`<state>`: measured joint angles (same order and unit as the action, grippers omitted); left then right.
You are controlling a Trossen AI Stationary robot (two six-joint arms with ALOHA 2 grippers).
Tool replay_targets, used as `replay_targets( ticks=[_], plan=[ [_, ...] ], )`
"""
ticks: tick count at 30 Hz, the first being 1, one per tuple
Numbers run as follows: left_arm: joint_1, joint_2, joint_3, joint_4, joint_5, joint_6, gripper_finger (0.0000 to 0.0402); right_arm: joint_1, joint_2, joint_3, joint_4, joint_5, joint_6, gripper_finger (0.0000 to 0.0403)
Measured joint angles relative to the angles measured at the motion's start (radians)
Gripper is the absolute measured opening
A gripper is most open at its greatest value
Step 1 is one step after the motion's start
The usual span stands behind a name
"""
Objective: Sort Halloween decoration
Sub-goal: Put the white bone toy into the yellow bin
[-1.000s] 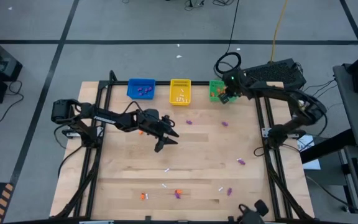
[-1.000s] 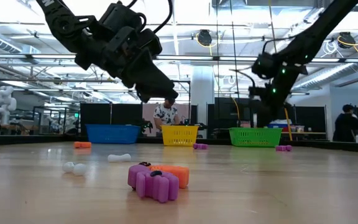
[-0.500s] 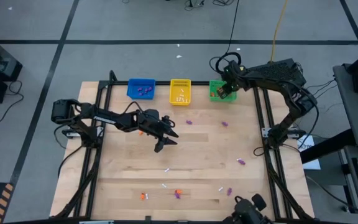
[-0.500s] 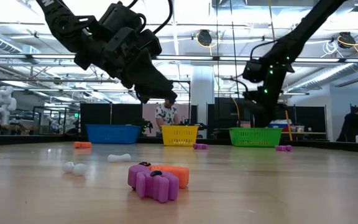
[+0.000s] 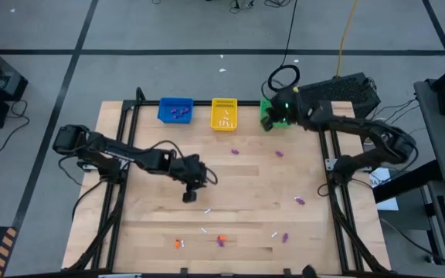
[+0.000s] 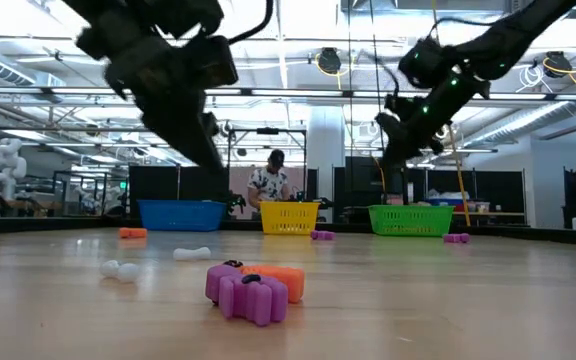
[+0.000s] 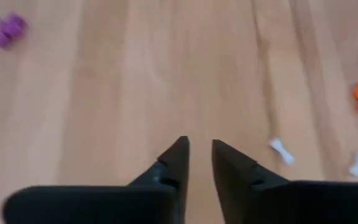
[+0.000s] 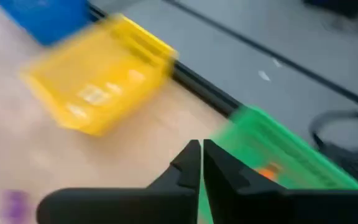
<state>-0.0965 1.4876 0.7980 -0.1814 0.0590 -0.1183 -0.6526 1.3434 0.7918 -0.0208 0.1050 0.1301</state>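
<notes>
We are hovering the left gripper (image 7: 197, 149) over bare wood mid-table with its fingers narrowed to a slim gap and nothing between them, and because the white trinkets (image 7: 283, 150) are lying off to one side of its tips, we are risking a pinch on empty board or a nudge that skitters one away. Over at the far edge we are holding the right gripper (image 8: 201, 150) all but shut and empty by the green basket (image 8: 291, 152), where an orange piece (image 8: 265, 172) is sitting, and a low sweep could be clipping that rim while purple and orange pieces are waiting scattered across the table (image 5: 246, 193).
</notes>
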Motion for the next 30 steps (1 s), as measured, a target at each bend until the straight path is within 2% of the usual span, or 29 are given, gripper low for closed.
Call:
replay_targets(
  ticks=[3,5,8,10,18,23,30],
  plan=[
    [-0.065,0.0,0.015,-0.042,-0.044,-0.093,0.0035,0.092,-0.039,-0.056,0.125,0.006,0.04,0.0015],
    [-0.104,0.0,0.025,-0.046,-0.067,-0.165,0.002,0.154,-0.054,-0.069,0.156,0.058,0.048,0.0016],
    [-0.161,0.004,0.033,-0.039,-0.113,-0.263,0.0013,0.236,-0.062,-0.069,0.186,0.164,0.043,0.001],
    [-0.194,0.022,0.041,-0.03,-0.154,-0.298,0.0016,0.266,-0.061,-0.066,0.212,0.188,0.02,0.0005],
    [-0.277,0.106,0.041,0.049,-0.274,-0.36,0.0089,0.296,-0.061,-0.066,0.232,0.211,-0.013,0.0001],
    [-0.308,0.157,0.041,0.061,-0.297,-0.423,0.0133,0.306,-0.06,-0.066,0.222,0.213,0.004,0.0001],
    [-0.351,0.175,0.041,0.079,-0.305,-0.515,0.0153,0.349,-0.06,-0.066,0.236,0.223,0.004,0.0001]
  ],
)
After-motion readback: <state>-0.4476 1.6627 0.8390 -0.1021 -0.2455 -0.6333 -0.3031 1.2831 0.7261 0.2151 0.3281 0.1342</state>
